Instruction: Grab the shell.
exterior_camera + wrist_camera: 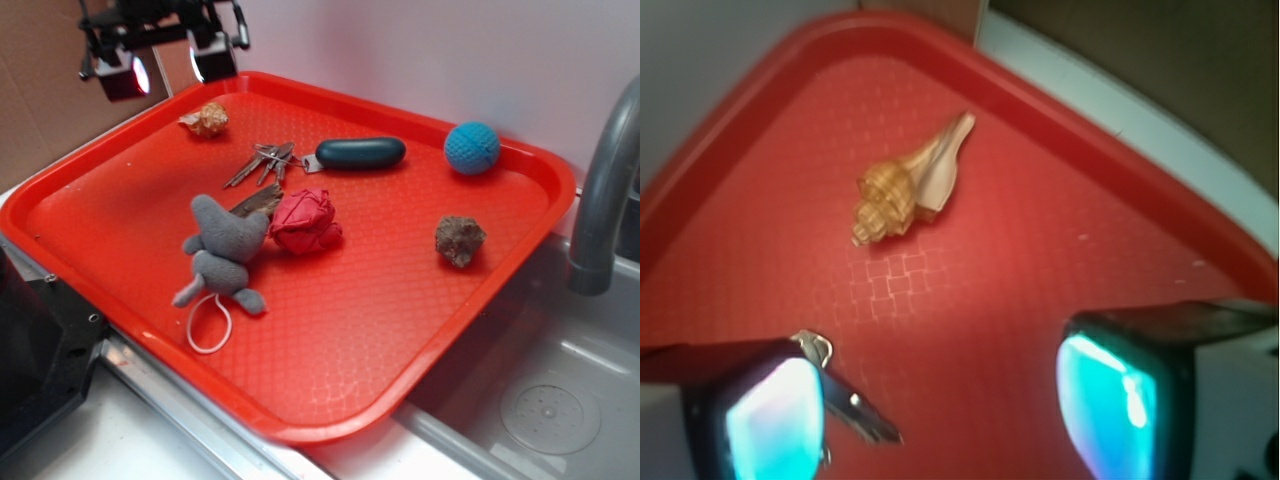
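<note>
The shell (206, 119) is a small tan-orange conch with cream patches, lying in the far left corner of the red tray (400, 350). In the wrist view the shell (912, 181) lies ahead of the fingers, its pointed end toward the tray rim. My gripper (170, 68) hovers above the tray's far left corner, up and left of the shell. It is open, and the gripper (945, 410) has nothing but tray floor and key tips between its pads.
A bunch of keys (265, 162) on a dark fob (360, 153), a grey plush toy (224, 250), a red crumpled lump (305, 221), a brown rock (459, 240) and a blue ball (472, 147) lie on the tray. A sink with a grey faucet (600, 190) is at right. Key tips (855, 400) show beside the left pad.
</note>
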`<move>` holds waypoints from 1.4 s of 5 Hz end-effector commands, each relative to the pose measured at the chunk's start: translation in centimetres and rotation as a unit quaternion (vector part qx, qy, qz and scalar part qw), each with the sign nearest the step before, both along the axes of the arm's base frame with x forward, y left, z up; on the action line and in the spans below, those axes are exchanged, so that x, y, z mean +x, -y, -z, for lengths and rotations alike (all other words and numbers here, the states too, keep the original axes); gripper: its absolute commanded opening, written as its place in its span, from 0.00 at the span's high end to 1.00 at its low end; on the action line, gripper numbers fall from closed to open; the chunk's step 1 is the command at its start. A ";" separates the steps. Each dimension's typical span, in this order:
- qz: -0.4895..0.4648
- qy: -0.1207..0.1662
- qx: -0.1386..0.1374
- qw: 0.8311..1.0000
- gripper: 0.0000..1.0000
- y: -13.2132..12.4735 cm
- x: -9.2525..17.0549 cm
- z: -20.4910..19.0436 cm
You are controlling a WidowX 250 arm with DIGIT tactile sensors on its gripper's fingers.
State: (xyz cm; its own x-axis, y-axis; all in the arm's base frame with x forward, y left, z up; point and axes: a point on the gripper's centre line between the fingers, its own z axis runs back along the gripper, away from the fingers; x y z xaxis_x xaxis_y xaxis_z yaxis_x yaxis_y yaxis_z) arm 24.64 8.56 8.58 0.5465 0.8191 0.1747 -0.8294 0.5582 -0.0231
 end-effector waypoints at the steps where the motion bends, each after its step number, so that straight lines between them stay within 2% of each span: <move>1: -0.045 0.032 0.003 0.998 0.00 -4.3 2.6 1.1; 2: -0.050 0.029 -0.006 0.998 0.00 -4.5 2.7 1.4; 4: -0.053 -0.021 0.009 0.998 0.00 -6.4 2.0 4.0; 5: -0.043 -0.036 0.017 0.998 0.00 -6.4 2.4 5.1; 6: 0.032 -0.075 0.051 0.995 1.00 -5.7 3.3 5.1; 7: 0.069 -0.058 0.032 0.995 1.00 -4.8 2.6 2.2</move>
